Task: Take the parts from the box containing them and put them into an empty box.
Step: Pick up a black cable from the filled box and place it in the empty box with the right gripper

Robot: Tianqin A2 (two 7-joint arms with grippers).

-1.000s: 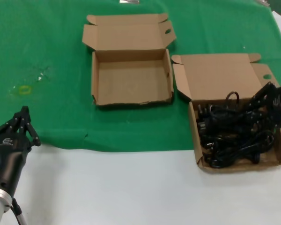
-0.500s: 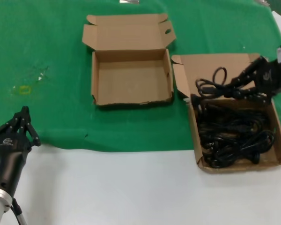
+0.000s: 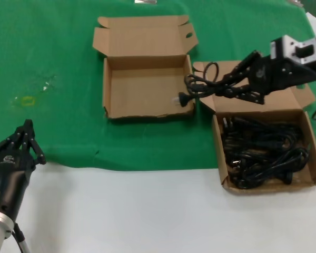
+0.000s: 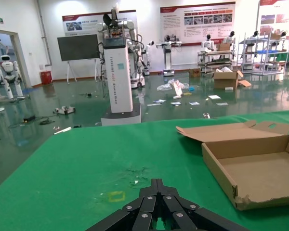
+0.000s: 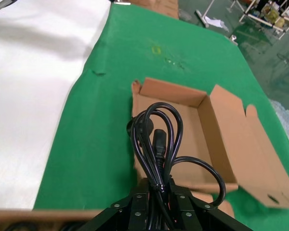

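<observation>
My right gripper (image 3: 233,84) is shut on a looped black power cord (image 3: 203,84), which hangs in the air over the gap between the two boxes, its plug by the empty box's right wall. From the right wrist, the cord (image 5: 156,144) loops out of the gripper (image 5: 159,185) above the empty box (image 5: 192,139). The empty box (image 3: 147,87) lies open at the table's middle back. The box containing the parts (image 3: 266,145) at the right holds a tangle of black cords (image 3: 263,153). My left gripper (image 3: 25,138) is parked shut at the near left (image 4: 156,185).
A green cloth (image 3: 52,63) covers the back of the table, and a white surface (image 3: 121,211) runs along the front. Both lid flaps (image 3: 142,37) lie open toward the back. A small yellow mark (image 3: 27,100) sits on the cloth at the left.
My right gripper lifted one cord out of the full box and carried it left and back toward the empty box. The left arm has not moved.
</observation>
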